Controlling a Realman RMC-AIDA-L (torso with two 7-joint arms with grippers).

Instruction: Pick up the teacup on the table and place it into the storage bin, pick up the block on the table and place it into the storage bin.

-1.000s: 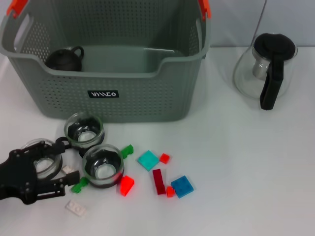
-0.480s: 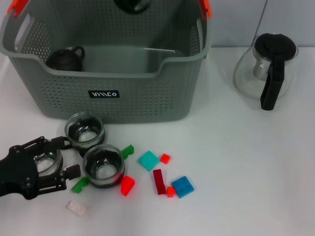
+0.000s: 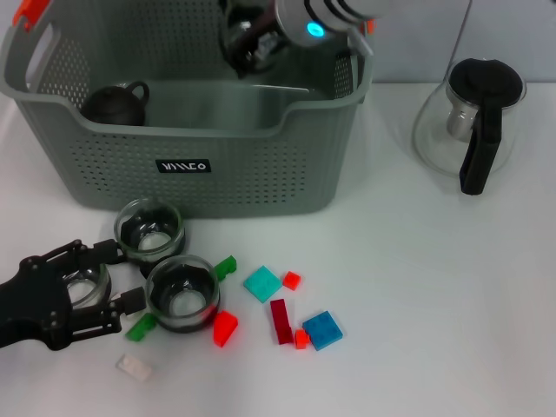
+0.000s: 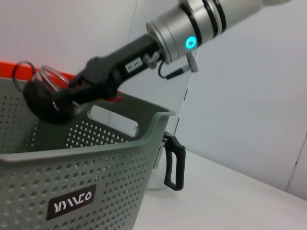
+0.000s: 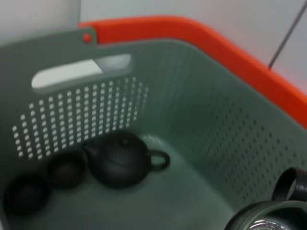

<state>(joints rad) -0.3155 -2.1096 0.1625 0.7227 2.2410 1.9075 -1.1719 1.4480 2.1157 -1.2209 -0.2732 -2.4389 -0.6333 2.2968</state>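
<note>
The storage bin [image 3: 200,165] stands at the back left of the table. My right gripper [image 3: 257,36] hangs over its far right side, shut on a glass teacup [image 3: 243,50]; the left wrist view shows this teacup [image 4: 45,96] above the rim, and it also shows in the right wrist view [image 5: 268,218]. At the front left, my left gripper [image 3: 120,276] is open, its fingers in the air above another teacup [image 3: 82,285]. Two more teacups [image 3: 149,228] [image 3: 181,292] stand beside it. Blocks, such as teal [image 3: 261,283], blue [image 3: 321,329] and red [image 3: 224,327], lie scattered nearby.
Inside the bin sit a black teapot [image 5: 122,158] and two small dark cups [image 5: 67,167]. A glass pitcher with a black handle [image 3: 469,122] stands at the back right. A white block [image 3: 133,367] lies near the front edge.
My right arm has come in from the top, carrying a teacup over the bin. The left gripper has stayed almost still above its teacup.
</note>
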